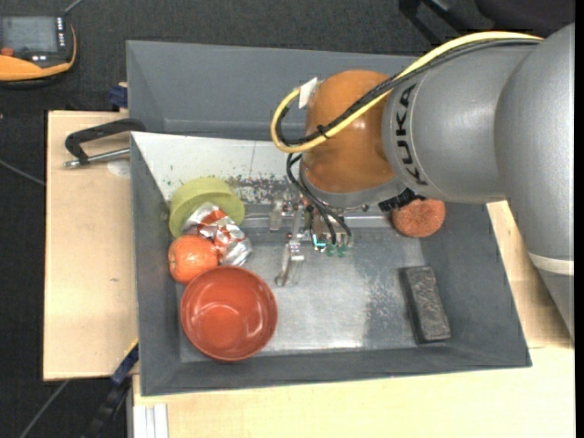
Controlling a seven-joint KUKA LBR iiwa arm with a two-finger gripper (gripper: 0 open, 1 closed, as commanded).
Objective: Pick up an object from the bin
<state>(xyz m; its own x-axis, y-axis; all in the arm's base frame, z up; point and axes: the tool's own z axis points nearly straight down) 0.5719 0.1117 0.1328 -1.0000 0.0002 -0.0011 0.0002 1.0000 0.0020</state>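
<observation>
Here the jaws hang just beside a crumpled red-and-silver foil wrapper (222,230); spread or pressed together, I cannot tell.

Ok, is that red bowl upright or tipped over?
Upright: the red bowl shows its round rim and hollow inside facing up.

The bin (338,313) is bare through the middle and front, between the bowl (228,313) and the block (425,304). The left wall is crowded: roll (205,199), wrapper (222,229), fruit (192,258) and bowl packed together. The arm (438,126) covers the back; a ball (419,217) sits back right beside it
</observation>
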